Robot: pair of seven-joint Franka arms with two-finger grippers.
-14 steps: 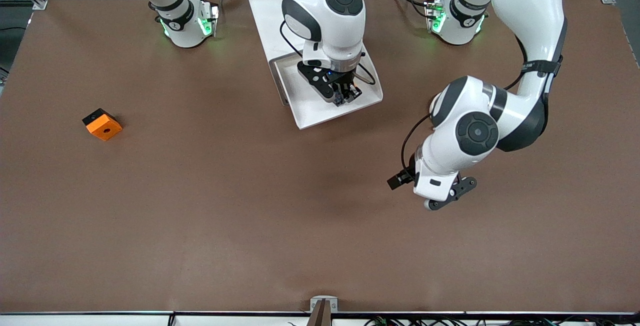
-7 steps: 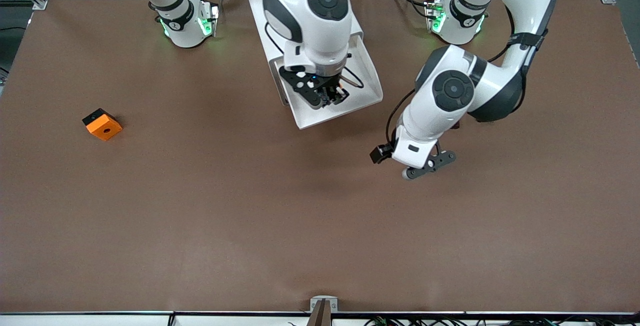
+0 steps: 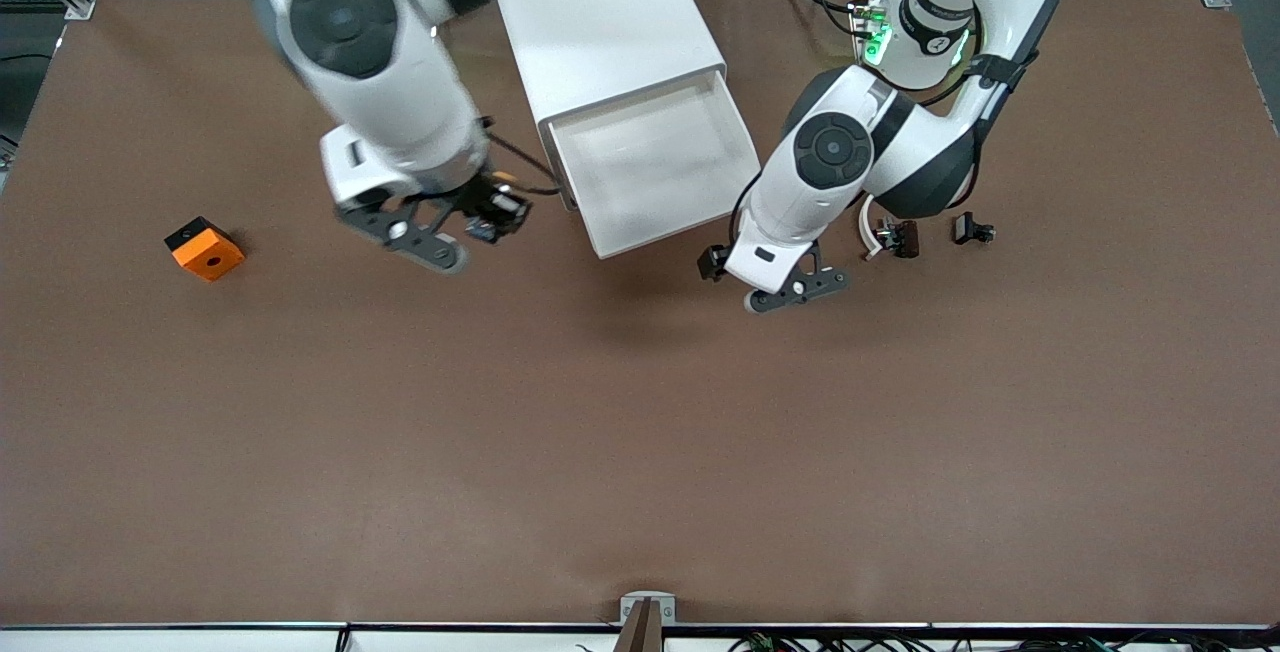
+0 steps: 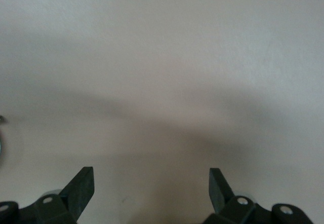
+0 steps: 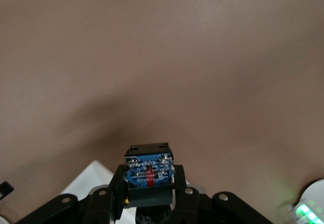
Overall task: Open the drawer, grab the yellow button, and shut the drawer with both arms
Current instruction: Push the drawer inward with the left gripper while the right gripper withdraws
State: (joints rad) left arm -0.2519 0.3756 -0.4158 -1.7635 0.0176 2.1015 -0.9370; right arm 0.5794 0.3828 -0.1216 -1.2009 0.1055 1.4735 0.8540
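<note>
Gripping the button (image 5: pixel 148 174), our right gripper (image 5: pixel 148 193) hangs over bare table (image 3: pixel 600 452) between the orange cube (image 3: pixel 205 248) and the drawer (image 3: pixel 690 217). In the right wrist view we see the button's blue-black body pinched between the black fingers, above brown tabletop. In the front view that gripper (image 3: pixel 478 219) shows just beside the cabinet (image 3: pixel 600 12), toward the right arm's end of the table; the arm above it is blurred.

We see the cube alone on the table, well apart from the cabinet and toward the right arm's end.

At the middle, the drawer stands pulled out of the cabinet toward the front camera, and its white tray shows nothing inside.

Our left gripper (image 3: pixel 790 290) hangs over the table just beside the drawer's front corner, toward the left arm's end. In the left wrist view its fingers (image 4: pixel 81 186) stand wide apart with nothing between them.

Near that arm, two small dark parts (image 3: pixel 973 229) and a white arc (image 3: pixel 868 237) lie on the table.
</note>
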